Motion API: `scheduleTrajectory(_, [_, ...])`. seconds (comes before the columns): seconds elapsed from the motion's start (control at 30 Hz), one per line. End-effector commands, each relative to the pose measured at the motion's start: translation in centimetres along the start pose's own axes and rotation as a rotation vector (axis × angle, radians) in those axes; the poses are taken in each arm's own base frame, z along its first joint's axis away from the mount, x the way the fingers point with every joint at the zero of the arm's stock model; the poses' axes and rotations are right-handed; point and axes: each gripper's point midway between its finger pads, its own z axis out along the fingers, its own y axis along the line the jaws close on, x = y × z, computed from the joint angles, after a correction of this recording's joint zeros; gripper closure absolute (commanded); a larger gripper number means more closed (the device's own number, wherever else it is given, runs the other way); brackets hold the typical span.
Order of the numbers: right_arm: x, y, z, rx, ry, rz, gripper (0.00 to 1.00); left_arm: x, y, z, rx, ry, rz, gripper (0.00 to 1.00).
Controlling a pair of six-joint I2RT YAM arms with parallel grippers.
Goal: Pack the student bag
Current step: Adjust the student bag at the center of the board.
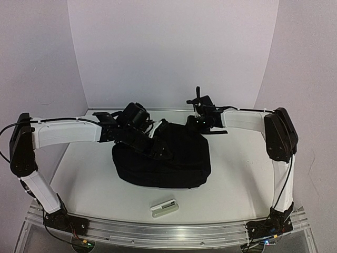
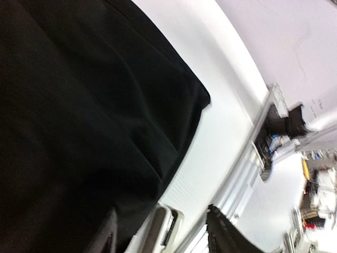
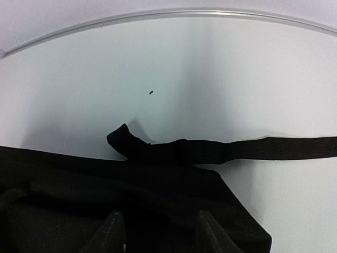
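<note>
A: Where are your arms?
B: I have both stretched inward. My left gripper (image 1: 159, 149) sits over the large black soft fabric backpack (image 1: 174, 166), mid white table (image 1: 239, 174); my right gripper (image 1: 200, 124) hovers at its far edge. Both jaws apart, holding nothing.

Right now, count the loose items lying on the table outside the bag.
1: a small white case near the front edge, apart from the student bag. Others may be hidden under it.
</note>
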Motion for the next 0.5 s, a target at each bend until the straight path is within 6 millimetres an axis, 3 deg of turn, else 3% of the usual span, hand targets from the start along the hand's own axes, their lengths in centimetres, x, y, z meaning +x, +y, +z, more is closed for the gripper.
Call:
scheduleTrajectory(0.0, [-3.9, 0.2, -5.6, -0.023, -0.123, 0.031, 0.48, -5.1, 1.0, -4.3, -0.211, -0.147, 0.039, 0.33])
scheduleTrajectory(0.13, [-3.7, 0.0, -7.8, -0.03, -0.134, 0.053, 0.37, -7.5, 3.5, -3.9, -0.345, -0.177, 0.002, 0.16])
scheduleTrajectory(0.27, [-3.2, 0.1, -9.4, -0.025, -0.143, 0.066, 0.3, -9.1, 4.8, -2.7, -0.391, -0.187, -0.014, 0.02])
scheduleTrajectory(0.47, [-2.9, 0.3, -11.1, -0.023, -0.161, 0.077, 0.28, -9.9, 7.7, -1.7, -0.495, -0.152, -0.061, 0.0])
